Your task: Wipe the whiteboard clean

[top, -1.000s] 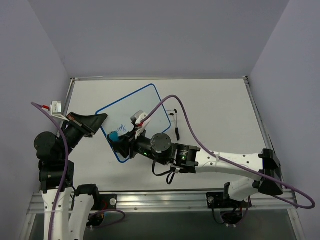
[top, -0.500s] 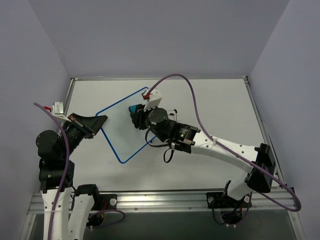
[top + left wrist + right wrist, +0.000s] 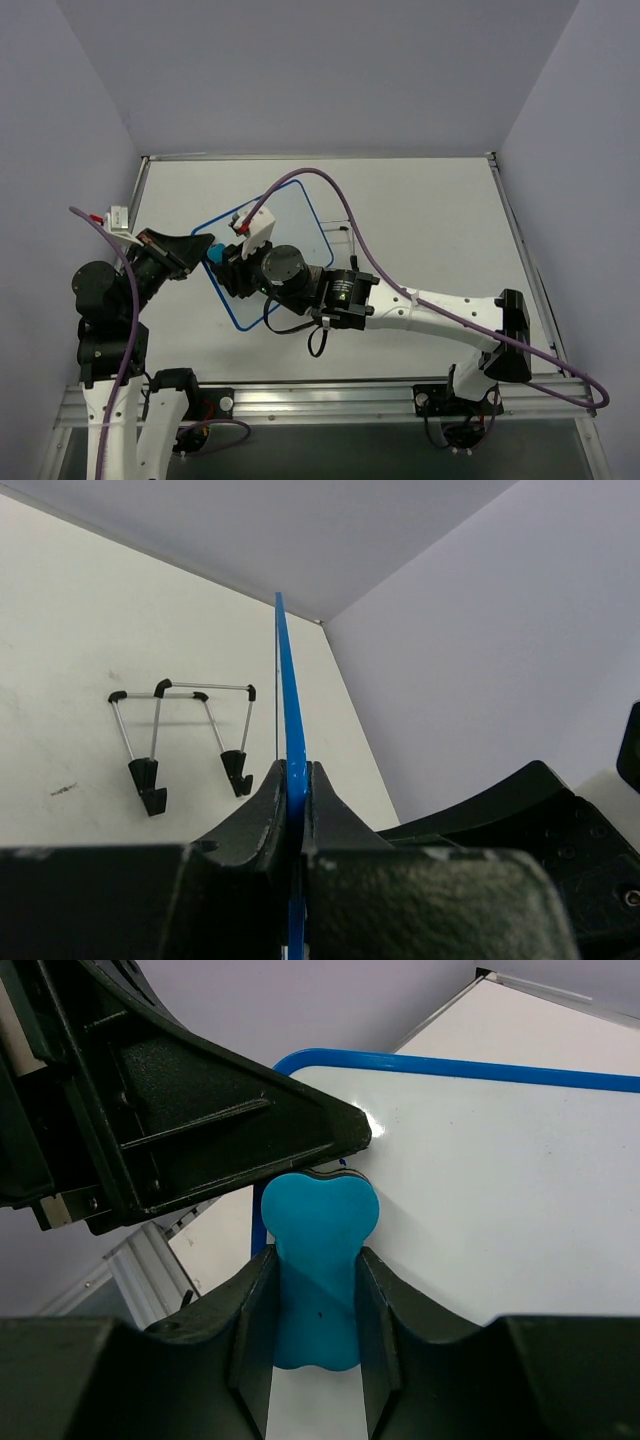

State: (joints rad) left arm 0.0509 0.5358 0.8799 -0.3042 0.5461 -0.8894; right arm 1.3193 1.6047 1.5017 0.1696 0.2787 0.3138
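1. Whiteboard (image 3: 300, 215) is held up left of centre above the table (image 3: 430, 220), turned diagonally. The part of its face I can see is plain white.
2. At its left corner, my left gripper (image 3: 295, 790) is pinched tight on the board's blue edge, one finger on each side.
3. Just beside it, my right gripper (image 3: 318, 1300) clamps a teal eraser (image 3: 318, 1230) between both fingers. The eraser's end is against the board face, nearly touching the left fingers.
4. Farther right, a black wire stand (image 3: 237, 768) lies on the table near the board's right edge.
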